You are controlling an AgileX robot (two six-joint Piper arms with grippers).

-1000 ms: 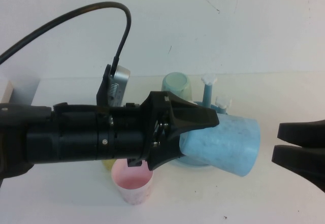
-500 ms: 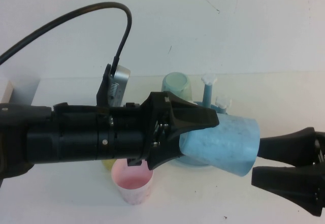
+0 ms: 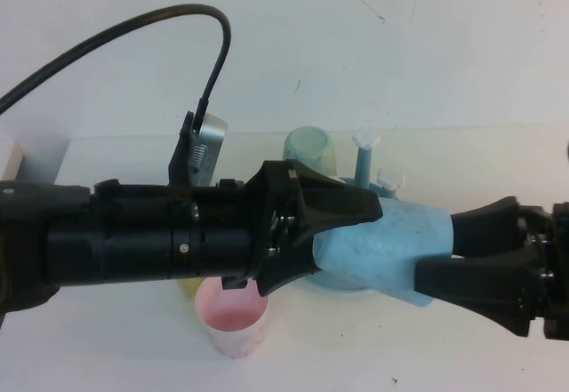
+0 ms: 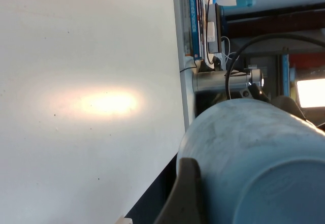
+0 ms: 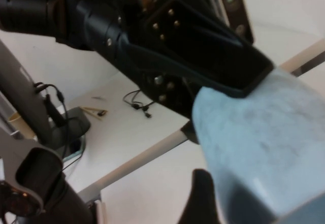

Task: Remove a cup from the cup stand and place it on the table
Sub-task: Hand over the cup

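Since a second ago my right gripper (image 3: 431, 268) has slid in from the right edge of the high view and now has its two dark fingers spread open around the wide rim end of the cup (image 3: 382, 254), one above and one below; whether the pads actually touch the plastic I cannot tell. My left gripper (image 3: 342, 232) has not shifted: it stays clamped on the cup's narrow end, holding it on its side in the air, mouth pointing toward my right arm. That light blue cup hangs just in front of the cup stand (image 3: 342, 285), whose blue tray edge shows beneath it and whose white-capped pegs (image 3: 365, 140) rise behind it. A pale green cup (image 3: 308, 150) sits upside down at the stand's far side, and a pink cup (image 3: 233, 318) stands upright on the table (image 3: 116, 339) below my left wrist. From my left wrist camera the cup (image 4: 264, 158) fills the corner beside one dark finger (image 4: 185, 196).
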